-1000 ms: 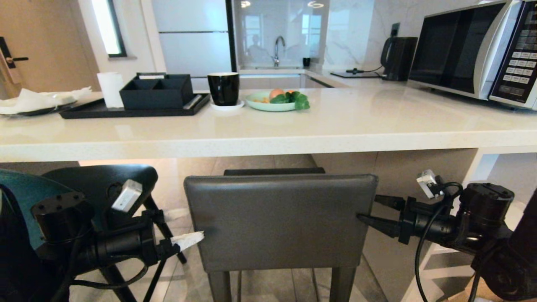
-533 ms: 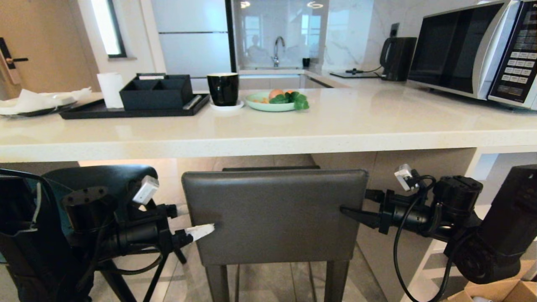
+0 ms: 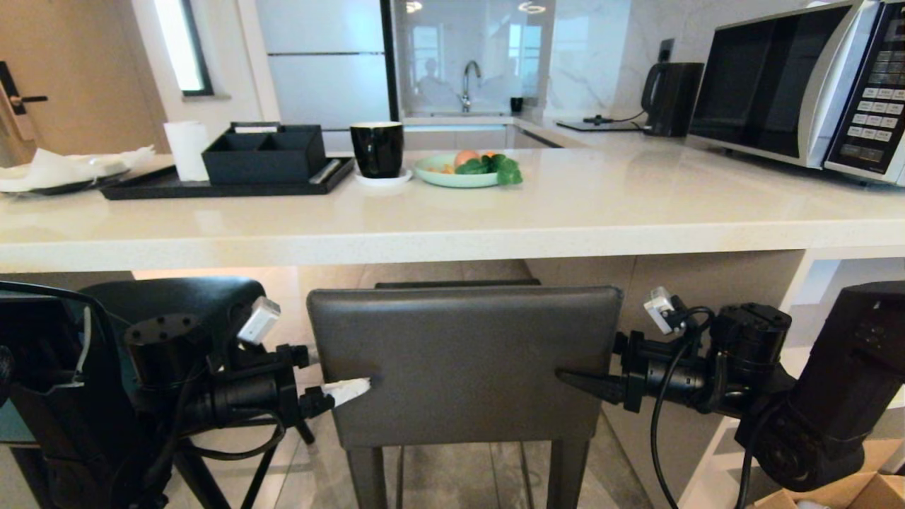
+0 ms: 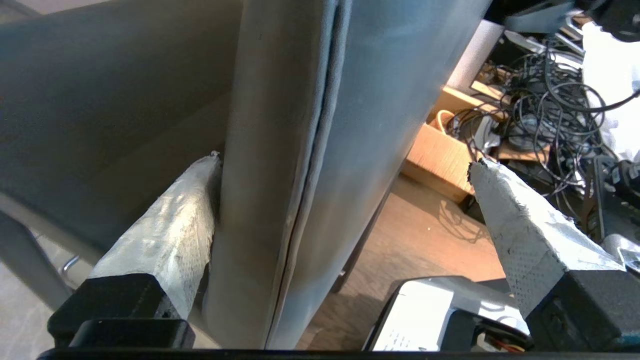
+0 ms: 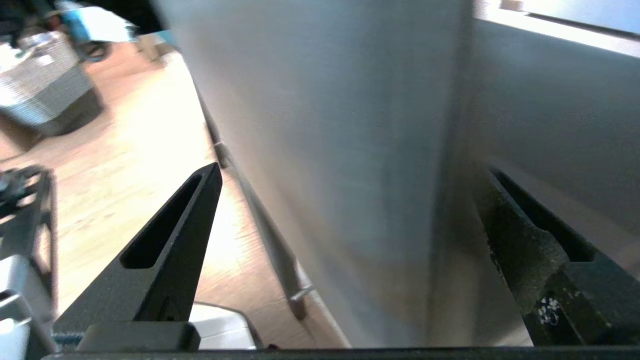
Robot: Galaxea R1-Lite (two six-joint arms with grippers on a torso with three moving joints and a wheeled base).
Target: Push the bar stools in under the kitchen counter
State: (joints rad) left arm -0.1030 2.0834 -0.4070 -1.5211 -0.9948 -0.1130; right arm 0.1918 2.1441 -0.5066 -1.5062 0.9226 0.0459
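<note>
The left pincer (image 3: 346, 367) stands spread wide, straddling the left edge of the grey stool's back (image 3: 466, 364). In the left wrist view its two white-wrapped fingers (image 4: 165, 235) sit on either side of that padded edge: one lies against the far face, the other is clear of the near face. The right pincer (image 3: 594, 367) is likewise spread, its black fingers (image 5: 165, 250) on either side of the back's right edge, neither seen to press on it. Nothing is clenched by either.

The grey stool (image 3: 466, 364) stands square in front of the robot, its boxy back just below the worktop (image 3: 565, 212) edge and its seat already in the opening beneath. Its grey legs (image 3: 368, 474) reach down to the tiled floor. To the left, behind the left arm, the teal stool (image 3: 170, 300) shows a dark seat and thin black legs, also near the worktop edge, beside the grey one.

On the worktop sit a black tray (image 3: 162, 185) with a black divided box (image 3: 265, 152) and a white roll (image 3: 185, 148), a black cup (image 3: 377, 147) on a white saucer, and a pale green plate (image 3: 452, 175) of fruit and greens. Far left lies a dark plate with crumpled white paper (image 3: 63, 168). At the right stands a microwave (image 3: 799, 85) with a keypad whose writing is too small to read, and a black kettle (image 3: 670, 95) behind it. No brand or label can be read anywhere.
</note>
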